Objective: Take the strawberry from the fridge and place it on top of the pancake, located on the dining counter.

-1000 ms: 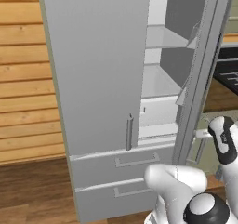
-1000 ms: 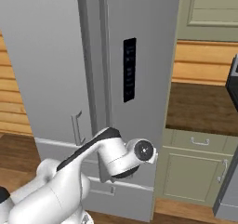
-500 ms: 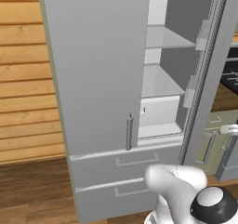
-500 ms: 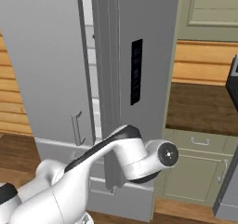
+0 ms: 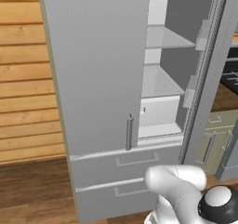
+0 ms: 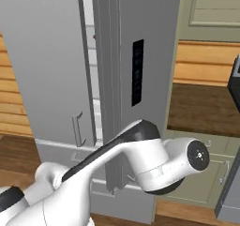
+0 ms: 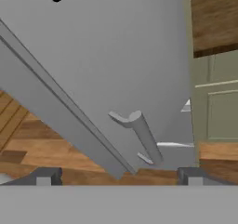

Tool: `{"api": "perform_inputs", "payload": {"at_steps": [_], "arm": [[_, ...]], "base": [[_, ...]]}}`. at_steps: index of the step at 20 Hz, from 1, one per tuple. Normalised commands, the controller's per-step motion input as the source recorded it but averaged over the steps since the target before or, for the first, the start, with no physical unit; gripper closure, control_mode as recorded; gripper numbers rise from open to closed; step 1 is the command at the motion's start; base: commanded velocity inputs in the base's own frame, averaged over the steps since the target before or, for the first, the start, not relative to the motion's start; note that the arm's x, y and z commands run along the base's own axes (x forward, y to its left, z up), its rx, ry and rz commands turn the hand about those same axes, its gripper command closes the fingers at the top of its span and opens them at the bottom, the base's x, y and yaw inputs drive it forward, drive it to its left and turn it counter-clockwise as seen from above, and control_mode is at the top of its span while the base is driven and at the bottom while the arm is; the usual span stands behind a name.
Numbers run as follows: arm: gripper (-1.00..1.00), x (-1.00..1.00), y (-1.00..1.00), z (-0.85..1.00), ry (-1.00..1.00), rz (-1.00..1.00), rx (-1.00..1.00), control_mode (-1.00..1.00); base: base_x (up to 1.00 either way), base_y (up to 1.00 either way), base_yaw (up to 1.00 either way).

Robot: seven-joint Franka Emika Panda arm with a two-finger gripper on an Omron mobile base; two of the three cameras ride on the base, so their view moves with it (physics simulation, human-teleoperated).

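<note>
The fridge [image 5: 97, 69] stands with its left door shut and its right door [image 5: 209, 79] swung wide open, edge-on to the left base view. Pale shelves [image 5: 162, 37] and a white inner drawer [image 5: 158, 111] show inside. The strawberry is hidden. The pancake and the dining counter are out of view. In the hand view my gripper [image 7: 118, 176] is open, its fingertips [image 7: 46, 175] far apart. The door's bar handle [image 7: 142, 135] stands free just beyond them. My arm [image 6: 154, 164] reaches across the door's outer face [image 6: 137, 72].
Two lower fridge drawers [image 5: 135, 160] sit below the doors. A wood-plank wall [image 5: 23, 79] and wooden floor [image 5: 28, 186] lie to the left. Pale green cabinets [image 6: 206, 173] and a dark appliance [image 6: 234, 84] stand right of the open door.
The right fridge door has swung further open. My gripper has opened and let go of the door handle, and the arm has moved right.
</note>
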Motion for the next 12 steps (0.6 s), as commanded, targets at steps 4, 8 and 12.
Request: {"api": "perform_inputs", "payload": {"at_steps": [4,8,12], "arm": [[-1.00,-1.00,0.88,0.62,0.00,0.00,-0.23,-1.00],[-1.00,-0.86,1.00,0.75,0.05,0.00,-0.42,-1.00],[-1.00,-0.38,1.00,0.81,0.21,0.00,-0.48,-1.00]], "base": [[0.00,0.00,0.00],[0.00,0.00,0.00],[0.00,0.00,0.00]]}}
